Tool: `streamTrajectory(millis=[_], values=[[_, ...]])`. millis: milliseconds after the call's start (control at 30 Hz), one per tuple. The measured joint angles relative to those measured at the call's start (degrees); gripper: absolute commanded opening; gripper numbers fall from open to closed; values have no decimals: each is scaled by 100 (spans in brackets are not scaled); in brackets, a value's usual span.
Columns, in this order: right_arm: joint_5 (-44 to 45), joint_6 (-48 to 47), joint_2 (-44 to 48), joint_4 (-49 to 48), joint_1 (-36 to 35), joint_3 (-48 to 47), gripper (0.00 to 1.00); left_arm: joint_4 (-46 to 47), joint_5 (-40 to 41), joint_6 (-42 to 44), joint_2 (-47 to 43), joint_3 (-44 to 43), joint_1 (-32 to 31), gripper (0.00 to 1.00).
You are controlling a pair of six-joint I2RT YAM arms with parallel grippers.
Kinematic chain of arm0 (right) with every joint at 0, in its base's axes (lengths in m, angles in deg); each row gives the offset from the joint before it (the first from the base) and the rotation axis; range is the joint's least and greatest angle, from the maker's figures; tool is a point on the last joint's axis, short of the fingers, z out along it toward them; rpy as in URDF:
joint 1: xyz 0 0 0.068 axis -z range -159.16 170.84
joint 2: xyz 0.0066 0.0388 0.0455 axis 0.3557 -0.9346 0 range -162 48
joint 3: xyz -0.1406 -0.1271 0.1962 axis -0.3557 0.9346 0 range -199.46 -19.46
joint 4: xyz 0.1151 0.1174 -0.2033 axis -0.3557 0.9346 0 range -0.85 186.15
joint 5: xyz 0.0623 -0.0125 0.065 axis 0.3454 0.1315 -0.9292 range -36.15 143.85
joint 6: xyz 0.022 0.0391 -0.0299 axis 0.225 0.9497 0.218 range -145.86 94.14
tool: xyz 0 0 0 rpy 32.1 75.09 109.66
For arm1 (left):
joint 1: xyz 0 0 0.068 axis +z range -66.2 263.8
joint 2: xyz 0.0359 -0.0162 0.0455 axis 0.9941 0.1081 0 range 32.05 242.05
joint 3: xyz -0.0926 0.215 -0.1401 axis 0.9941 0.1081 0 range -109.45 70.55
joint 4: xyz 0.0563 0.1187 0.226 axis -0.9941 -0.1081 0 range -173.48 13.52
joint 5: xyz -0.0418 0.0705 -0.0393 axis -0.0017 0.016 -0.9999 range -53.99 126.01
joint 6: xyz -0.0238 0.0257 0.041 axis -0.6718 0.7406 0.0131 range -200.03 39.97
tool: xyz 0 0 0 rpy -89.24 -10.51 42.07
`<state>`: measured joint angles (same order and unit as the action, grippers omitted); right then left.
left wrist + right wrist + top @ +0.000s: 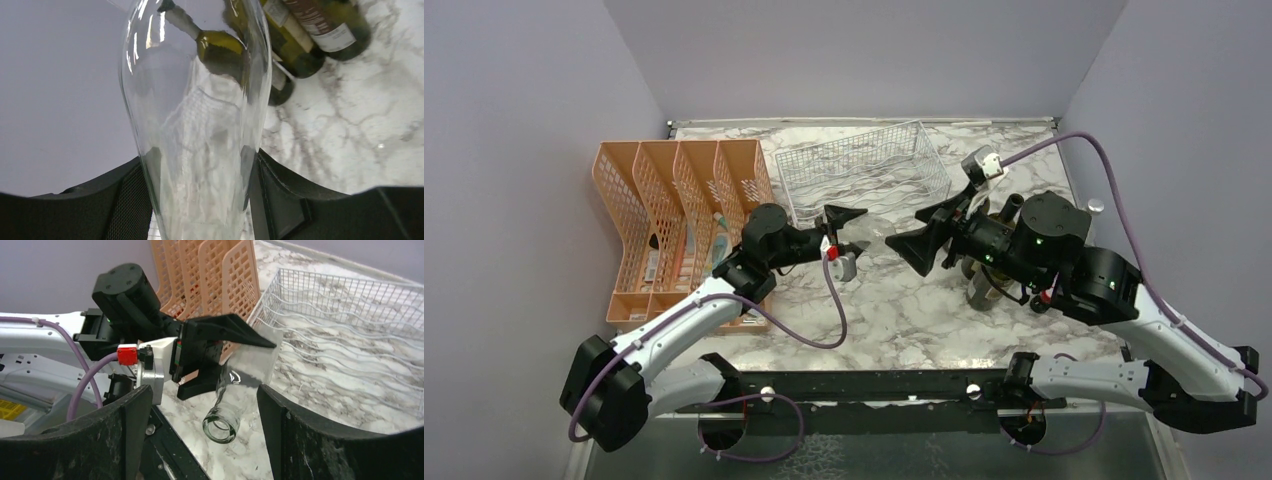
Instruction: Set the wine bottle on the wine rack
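A clear, empty glass wine bottle (200, 115) hangs above the marble, and my left gripper (200, 200) is shut on its body. In the right wrist view the bottle (222, 420) points its open mouth toward the camera, between the fingers of my right gripper (205, 412). That gripper is open and touches neither side of the neck. From above, the left gripper (846, 230) and the right gripper (924, 240) face each other at mid-table. The white wire wine rack (864, 170) stands just behind them, and its wavy cradles (350, 305) hold nothing.
An orange mesh file organiser (674, 220) stands at the left, close to the left arm. Several green wine bottles (300, 40) stand on the marble under the right arm (984, 285). Purple walls close in on both sides.
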<state>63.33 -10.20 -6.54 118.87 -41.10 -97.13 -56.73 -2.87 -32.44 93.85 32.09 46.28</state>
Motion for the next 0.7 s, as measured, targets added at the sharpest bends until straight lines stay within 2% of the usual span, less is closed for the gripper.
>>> streamTrajectory(millis=[200, 367, 700], values=[[212, 354, -374, 918, 0, -361, 79, -605, 160, 1211, 210, -686, -2, 0], [470, 710, -841, 1373, 0, -369, 79, -946, 321, 1923, 212, -798, -9, 0], [719, 1274, -1058, 1099, 0, -343, 79, -1486, 584, 2883, 197, -1064, -50, 0]])
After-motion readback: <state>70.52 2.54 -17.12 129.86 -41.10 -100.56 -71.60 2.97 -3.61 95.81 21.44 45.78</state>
